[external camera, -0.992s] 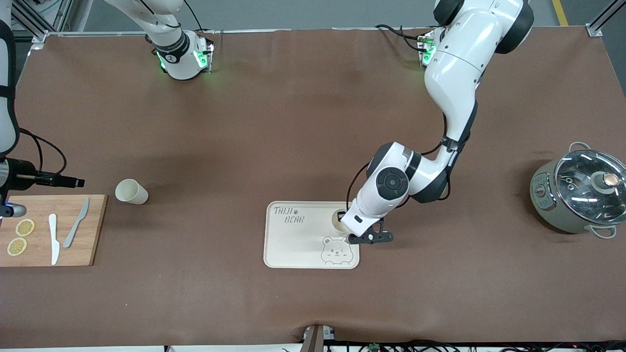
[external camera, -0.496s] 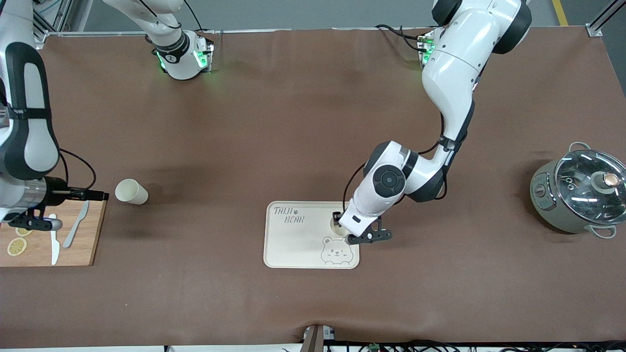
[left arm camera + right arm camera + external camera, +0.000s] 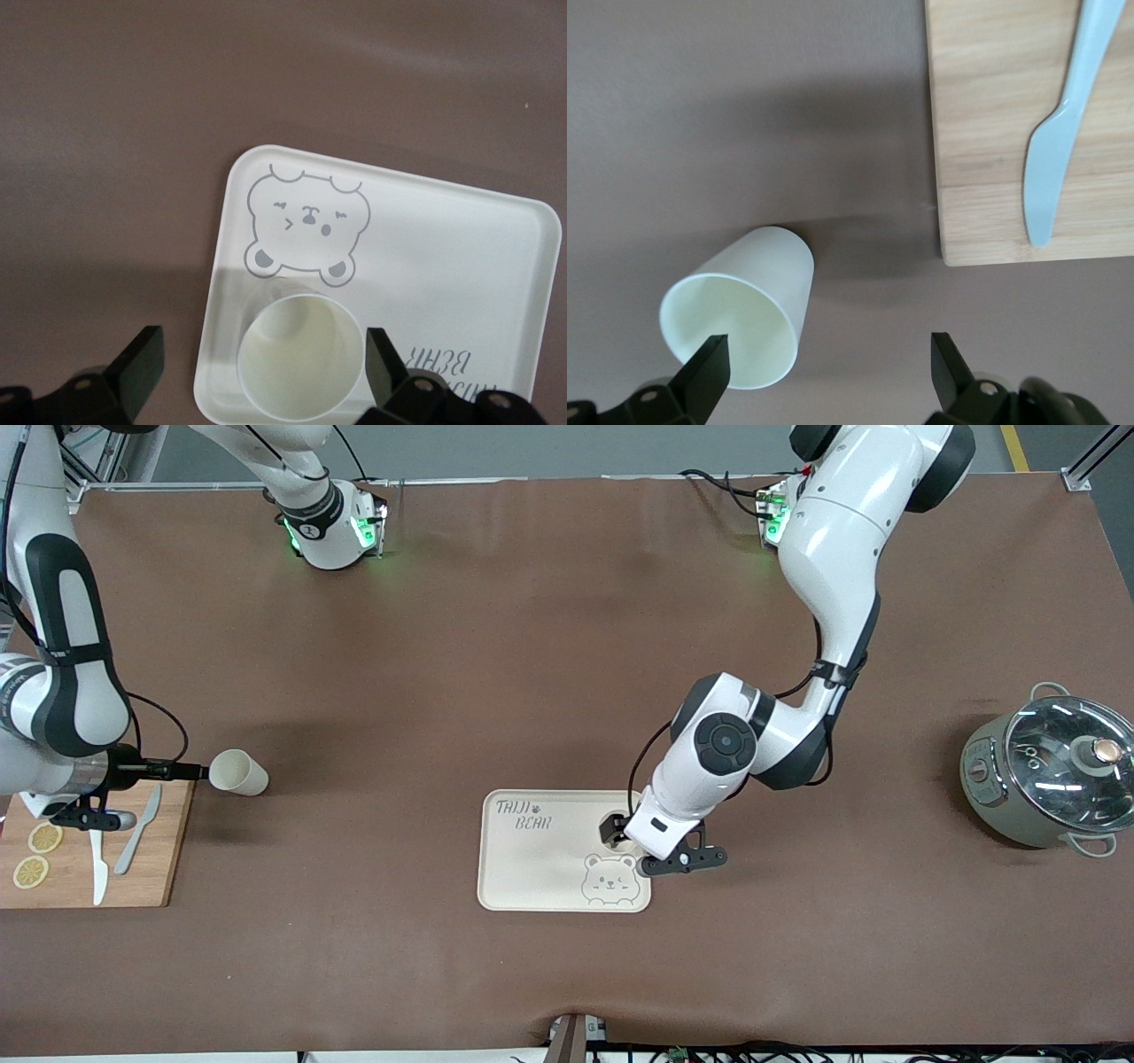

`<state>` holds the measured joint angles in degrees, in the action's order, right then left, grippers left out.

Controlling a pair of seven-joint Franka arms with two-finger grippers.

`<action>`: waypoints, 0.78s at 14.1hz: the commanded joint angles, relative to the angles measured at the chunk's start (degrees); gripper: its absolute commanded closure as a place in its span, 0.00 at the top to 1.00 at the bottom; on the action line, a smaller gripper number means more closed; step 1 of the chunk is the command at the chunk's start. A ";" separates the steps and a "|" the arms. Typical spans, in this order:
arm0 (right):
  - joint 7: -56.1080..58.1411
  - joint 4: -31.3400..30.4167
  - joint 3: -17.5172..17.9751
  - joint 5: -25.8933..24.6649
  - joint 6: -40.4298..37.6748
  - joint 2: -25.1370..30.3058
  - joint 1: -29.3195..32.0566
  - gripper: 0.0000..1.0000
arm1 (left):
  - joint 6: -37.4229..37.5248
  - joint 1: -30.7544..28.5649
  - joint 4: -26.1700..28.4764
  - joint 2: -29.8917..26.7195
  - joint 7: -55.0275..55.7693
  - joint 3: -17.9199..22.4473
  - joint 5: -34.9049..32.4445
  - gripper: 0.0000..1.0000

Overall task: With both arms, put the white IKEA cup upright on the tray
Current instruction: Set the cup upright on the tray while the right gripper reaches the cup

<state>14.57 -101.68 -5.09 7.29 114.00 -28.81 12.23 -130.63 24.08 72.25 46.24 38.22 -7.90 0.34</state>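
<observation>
One cream-white cup stands upright on the cream tray, beside the bear drawing; in the front view only its rim shows. My left gripper hangs open just above it, one finger on each side, touching nothing; its own view shows the same. A second cream-white cup lies on its side on the table near the cutting board. My right gripper is open beside it. In the right wrist view one finger overlaps the rim of that cup.
The wooden cutting board at the right arm's end holds two lemon slices, a white knife and a grey knife. A grey pot with a glass lid stands at the left arm's end.
My right arm has swung in from the table's end, bringing its gripper up to the lying cup. My left arm has risen a little and opened its gripper.
</observation>
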 commanded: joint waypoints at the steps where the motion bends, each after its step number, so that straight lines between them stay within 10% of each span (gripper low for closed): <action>1: 0.72 -2.73 0.61 0.45 0.88 0.95 0.25 0.99 | 3.17 -1.74 1.48 -4.12 0.10 0.26 0.72 1.00; 3: 0.63 -3.79 0.69 0.45 0.96 0.95 0.16 0.98 | 6.78 -2.28 1.58 -6.15 0.01 0.34 0.63 1.00; 7: 0.63 -4.06 0.78 0.79 1.05 0.86 0.16 0.55 | 13.19 -3.95 1.75 -9.57 -0.51 0.43 0.02 1.00; 11: 0.63 -5.63 0.78 3.43 3.94 0.60 0.07 0.47 | 19.52 -5.70 1.84 -13.00 -1.83 0.43 -3.67 1.00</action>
<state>14.61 -105.33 -4.60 9.45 115.73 -28.82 12.14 -113.99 18.94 72.31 36.23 37.20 -7.71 -1.38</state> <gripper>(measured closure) 0.467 0.000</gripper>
